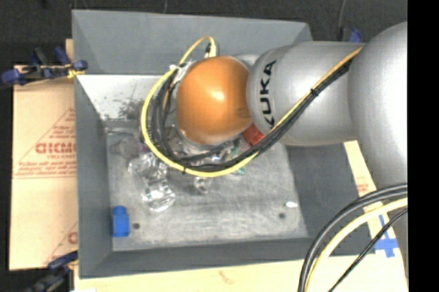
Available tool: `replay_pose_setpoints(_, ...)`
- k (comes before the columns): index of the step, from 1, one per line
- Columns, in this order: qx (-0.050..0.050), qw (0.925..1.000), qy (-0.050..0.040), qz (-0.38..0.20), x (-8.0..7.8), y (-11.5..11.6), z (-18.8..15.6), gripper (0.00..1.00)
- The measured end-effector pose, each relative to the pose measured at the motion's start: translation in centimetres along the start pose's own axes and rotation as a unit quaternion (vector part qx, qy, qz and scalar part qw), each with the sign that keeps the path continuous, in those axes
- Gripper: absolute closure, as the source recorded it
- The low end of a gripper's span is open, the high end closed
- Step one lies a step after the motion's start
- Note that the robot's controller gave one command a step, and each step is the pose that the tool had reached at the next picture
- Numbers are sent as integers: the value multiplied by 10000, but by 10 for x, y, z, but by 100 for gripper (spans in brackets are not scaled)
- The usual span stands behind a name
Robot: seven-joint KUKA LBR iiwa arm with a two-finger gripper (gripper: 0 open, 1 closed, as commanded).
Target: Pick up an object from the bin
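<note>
A small part of my gripper (200, 183) shows low over the bin floor near its middle. Just to its left lies a crumpled clear plastic thing (153, 184), close to the gripper but apart from it. A red thing (254, 136) peeks out to the gripper's right, mostly hidden by the arm. Beside it a bit of something green (237, 147) shows. Nothing can be seen held.
A small blue block (120, 222) lies in the bin's front left corner. A tiny white scrap (291, 204) rests on the floor at the front right. The arm with its orange cover and looped cables hides the bin's middle and back right.
</note>
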State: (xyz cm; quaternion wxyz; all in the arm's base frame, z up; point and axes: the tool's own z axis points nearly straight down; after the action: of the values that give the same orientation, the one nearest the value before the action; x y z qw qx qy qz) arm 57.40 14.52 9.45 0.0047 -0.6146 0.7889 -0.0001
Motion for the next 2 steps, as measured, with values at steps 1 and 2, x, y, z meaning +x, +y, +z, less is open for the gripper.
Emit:
replay_pose_setpoints(1, 68, 9826, 29, -1855, -16, -7, 11, 0)
replay_pose_setpoints(2, 85, 9823, -97, -1867, -27, -2, 12, 100)
